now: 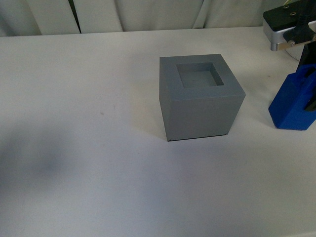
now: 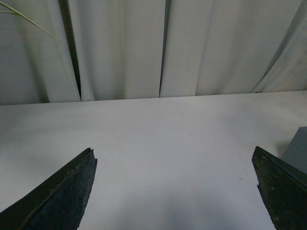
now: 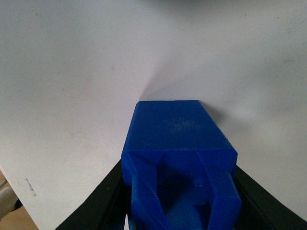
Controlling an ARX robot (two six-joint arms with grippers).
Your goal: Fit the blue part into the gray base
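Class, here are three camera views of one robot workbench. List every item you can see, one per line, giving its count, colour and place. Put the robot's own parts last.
gray cube: one, gray, middle of the table, square recess in its top empty
blue block: one, bright blue, right of the cube and apart from it, in the right tool
table: one, white, under everything
curtains: several panels, off-white, behind the table's far edge
left tool: one, black fingers, spread open above bare table, holding nothing
right tool: one, black fingers, closed on the blue block's sides
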